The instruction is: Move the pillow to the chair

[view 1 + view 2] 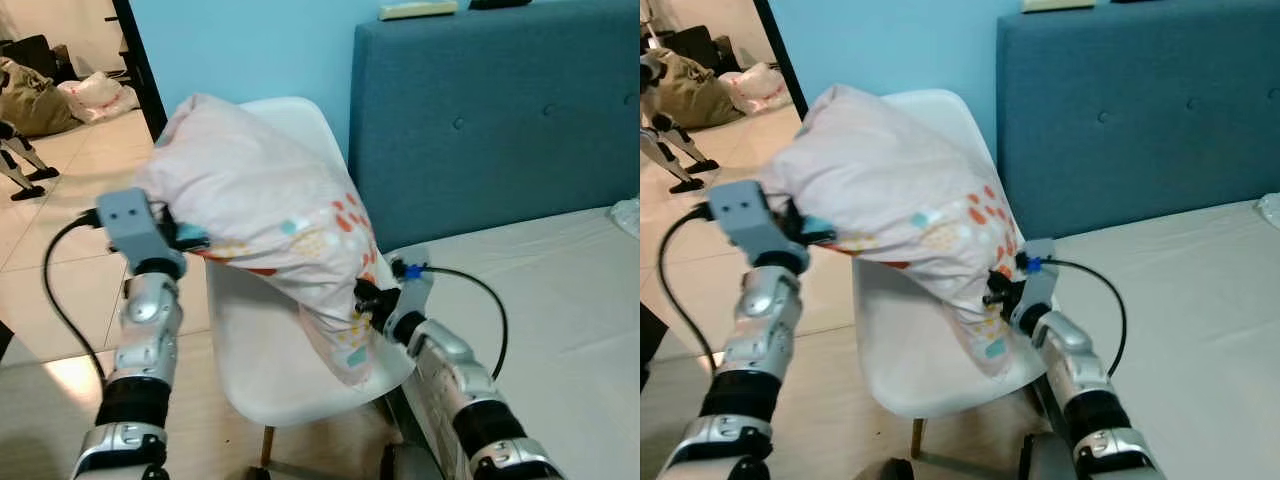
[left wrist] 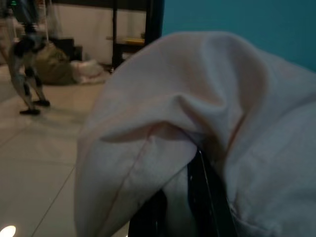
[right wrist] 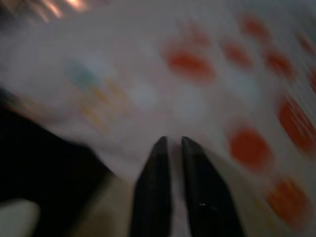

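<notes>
The soft, pale pink fabric pillow with orange and teal dots [image 1: 260, 215] rests on the white moulded plastic chair with wooden legs [image 1: 285, 375], its lower corner on the seat and its top leaning near the backrest. The left gripper [image 1: 190, 238] has its two black fingers [image 2: 205, 197] drawn close together on a fold at the pillow's plain end; cloth bunches up and over the fingers, hiding their tips. The right gripper [image 1: 362, 300] holds nothing in front of the spotted end, its fingers [image 3: 160, 182] nearly together with a thin strip of fabric visible through the gap.

Judged by how it sags, the pillow is light, limp and puffy: it bends wherever it is unsupported, and a pinch catches mostly the loose cover, not the filling. The cotton-like cover looks matte and a little grippy, so slipping seems unlikely, though a thin fold could creep out of the pinch. Opposite ends look like the best places to take it, since that keeps the bulk level between the fingers.

The chair shell is smooth, hard and curved, so the pillow may slide forward once let go. Beyond the right fingers stand the teal upholstered buttoned headboard [image 1: 500, 120] and the pale flat mattress [image 1: 560, 300]; beyond the left fingers lies a glossy beige tiled floor [image 1: 60, 200]
</notes>
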Controlling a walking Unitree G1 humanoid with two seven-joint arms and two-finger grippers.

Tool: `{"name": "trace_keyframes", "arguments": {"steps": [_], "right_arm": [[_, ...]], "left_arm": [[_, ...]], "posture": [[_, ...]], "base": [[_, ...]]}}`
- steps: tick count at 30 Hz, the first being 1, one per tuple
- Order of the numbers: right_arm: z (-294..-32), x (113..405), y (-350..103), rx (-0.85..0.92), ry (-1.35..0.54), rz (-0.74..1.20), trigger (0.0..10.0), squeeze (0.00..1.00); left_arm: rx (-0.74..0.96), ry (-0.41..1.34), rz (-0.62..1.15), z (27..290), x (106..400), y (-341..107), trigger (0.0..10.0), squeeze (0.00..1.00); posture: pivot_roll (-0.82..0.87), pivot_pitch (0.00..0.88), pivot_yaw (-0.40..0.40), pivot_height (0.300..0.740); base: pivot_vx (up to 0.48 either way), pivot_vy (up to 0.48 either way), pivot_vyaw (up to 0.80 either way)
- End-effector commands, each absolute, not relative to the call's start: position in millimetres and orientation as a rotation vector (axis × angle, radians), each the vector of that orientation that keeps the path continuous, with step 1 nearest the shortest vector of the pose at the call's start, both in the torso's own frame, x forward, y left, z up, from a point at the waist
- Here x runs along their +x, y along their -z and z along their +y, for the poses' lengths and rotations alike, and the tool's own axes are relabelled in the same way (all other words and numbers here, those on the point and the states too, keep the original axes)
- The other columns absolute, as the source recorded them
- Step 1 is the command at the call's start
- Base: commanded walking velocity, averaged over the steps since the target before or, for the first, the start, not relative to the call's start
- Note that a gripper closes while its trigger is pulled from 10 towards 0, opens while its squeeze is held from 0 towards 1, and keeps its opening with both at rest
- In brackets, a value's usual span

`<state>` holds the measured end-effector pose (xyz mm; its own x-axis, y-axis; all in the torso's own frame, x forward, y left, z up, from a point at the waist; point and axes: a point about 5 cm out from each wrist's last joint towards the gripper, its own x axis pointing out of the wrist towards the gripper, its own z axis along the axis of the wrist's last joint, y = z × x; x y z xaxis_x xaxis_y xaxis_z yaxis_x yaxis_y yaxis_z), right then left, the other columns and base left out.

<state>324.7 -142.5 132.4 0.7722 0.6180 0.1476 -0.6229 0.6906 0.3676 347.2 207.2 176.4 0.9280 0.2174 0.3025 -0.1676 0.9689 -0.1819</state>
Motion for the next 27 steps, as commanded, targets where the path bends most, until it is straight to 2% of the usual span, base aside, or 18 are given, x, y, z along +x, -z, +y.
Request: {"name": "trace_keyframes", "arguments": {"steps": [1,3,4,5,6,8,10,11,14,17,18,19,23,24,27], "right_arm": [[-134.2,317.3,-141.1,0.462,-0.806,-0.046,10.0,0.99],[-129.4,290.5,-130.9,0.367,-1.011,0.032,10.0,1.0],[-129.4,290.5,-130.9,0.367,-1.011,0.032,10.0,1.0],[-128.5,276.8,-122.1,0.327,-1.101,0.098,10.0,1.0],[-128.5,276.8,-122.1,0.327,-1.101,0.098,10.0,1.0],[-129.9,256.4,-100.8,0.248,-1.201,0.263,10.0,1.0],[-133.3,247.4,-81.6,0.169,-1.209,0.401,10.0,1.0],[-133.3,247.4,-81.6,0.169,-1.209,0.401,10.0,1.0],[-143.0,259.1,-48.9,0.007,-0.992,0.562,10.0,1.0],[-150.7,281.0,-39.1,-0.004,-0.747,0.599,10.0,1.0],[-151.5,285.0,-38.6,-0.002,-0.705,0.603,10.0,0.31],[-149.8,290.2,-39.1,0.006,-0.669,0.587,10.0,0.0],[-138.1,303.0,-40.6,0.079,-0.601,0.548,10.0,0.0],[-122.9,305.6,-38.5,0.119,-0.627,0.552,10.0,0.0],[-103.9,305.5,-37.3,0.177,-0.69,0.56,10.0,0.0]], "left_arm": [[-0.137,-0.194,-0.305,207.6,347.7,-173.2,0.0,0.0],[-0.139,-0.189,-0.31,206.1,348.3,-174.8,0.0,0.0],[-0.139,-0.189,-0.31,206.1,348.3,-174.8,0.0,0.0],[-0.141,-0.186,-0.311,204.3,348.8,-175.2,0.0,0.0],[-0.141,-0.186,-0.311,204.3,348.8,-175.2,0.0,0.0],[-0.147,-0.176,-0.312,200.2,349.4,-175.8,0.0,0.0],[-0.15,-0.169,-0.311,197.3,349.8,-175.9,0.0,0.0],[-0.15,-0.169,-0.311,197.3,349.8,-175.9,0.0,0.0],[-0.156,-0.159,-0.312,193.9,350.5,-176.6,0.0,0.0],[-0.164,-0.159,-0.312,193.6,351.0,-177.4,0.0,0.0],[-0.166,-0.159,-0.312,193.7,351.1,-177.4,0.0,0.0],[-0.168,-0.16,-0.311,193.8,351.0,-177.1,0.0,0.0],[-0.175,-0.156,-0.299,191.8,349.6,-173.8,0.0,0.0],[-0.179,-0.152,-0.287,189.4,347.3,-169.6,0.0,0.0],[-0.18,-0.154,-0.266,187.8,342.5,-162.3,0.0,0.0]], "posture": [[-0.06,0.038,0.053,0.615],[-0.06,0.04,0.053,0.615],[-0.06,0.04,0.053,0.615],[-0.06,0.041,0.054,0.615],[-0.06,0.041,0.054,0.615],[-0.06,0.044,0.057,0.615],[-0.06,0.043,0.058,0.615],[-0.06,0.043,0.058,0.615],[-0.06,0.044,0.059,0.615],[-0.06,0.046,0.059,0.615],[-0.06,0.046,0.059,0.615],[-0.06,0.047,0.06,0.615],[-0.06,0.065,0.06,0.615],[-0.05,0.078,0.055,0.615],[-0.04,0.092,0.049,0.615]], "base": [[0.0,0.0,0.0],[0.0,0.0,0.0],[0.0,0.0,0.0],[0.0,0.0,0.0],[0.0,0.0,0.0],[0.0,0.0,0.0],[0.0,0.0,0.0],[0.0,0.0,0.0],[0.0,0.0,0.0],[0.0,0.0,0.0],[0.0,0.0,0.0],[0.0,0.0,0.0],[0.0,0.0,0.0],[0.0,0.0,0.0],[0.0,0.0,0.0]]}}
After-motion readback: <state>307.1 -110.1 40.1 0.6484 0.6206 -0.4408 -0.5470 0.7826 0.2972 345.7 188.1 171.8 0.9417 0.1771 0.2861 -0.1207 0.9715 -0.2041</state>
